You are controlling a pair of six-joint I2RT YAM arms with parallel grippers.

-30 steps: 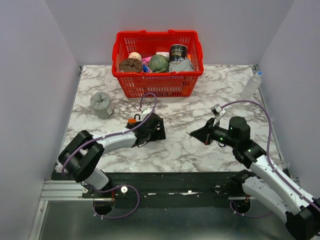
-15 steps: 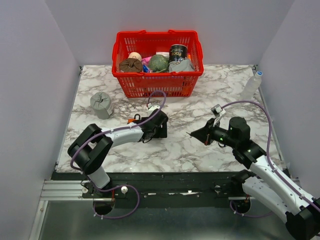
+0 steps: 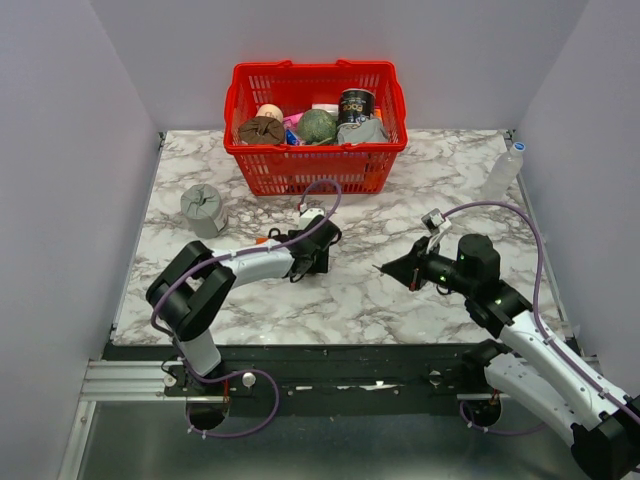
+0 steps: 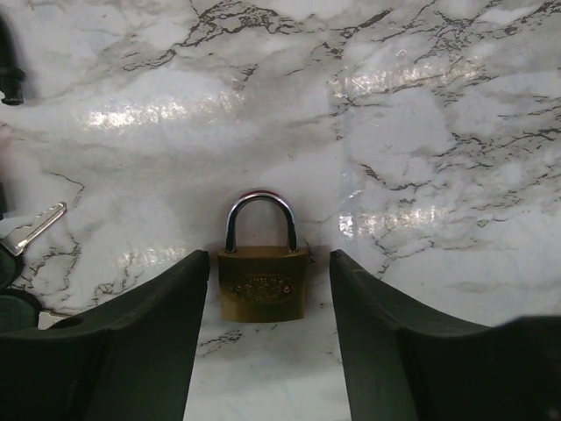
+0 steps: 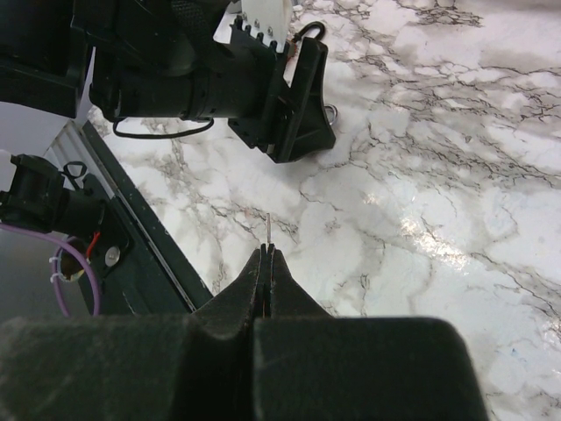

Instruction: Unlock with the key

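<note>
Marbled counter takes up most of the view. At its far edge sits a red basket, well beyond both arms and full of odds.

Low on the counter, the left fingers stand part open, one either side of a brass padlock. The padlock lies flat with its shackle pointing away from them. A sliver of marble shows on each side, so there is no grip.

Off to their right, the right fingers are pinched fully together, tips aimed at the left ones. Nipped between those tips is the key, with only its thin metal blade poking out ahead.

A loose silver key lies on the counter just left of the left fingers.
</note>
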